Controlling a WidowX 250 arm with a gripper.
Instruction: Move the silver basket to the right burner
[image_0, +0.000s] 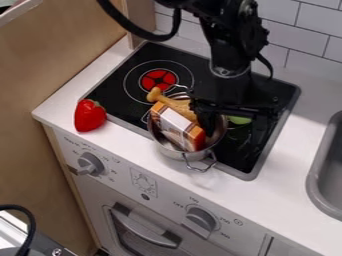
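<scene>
Silver basket (175, 154): at front edge of stovetop (110, 94); contains box (178, 126) and toy drumstick (178, 105). Gripper (232, 136): over basket's right side, released.

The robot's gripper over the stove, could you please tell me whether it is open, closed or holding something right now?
Gripper: open, fingers apart beside the silver pot, gripping nothing.

The arm (227, 42) is black all over, with chunky, knobbly joints and a narrower stretch between them. A thick black cable (143, 35) loops out from one side, a thinner one (268, 66) from the other. A greyish curved band (230, 73) sits above the broad, boxy black gripper (234, 129).
</scene>
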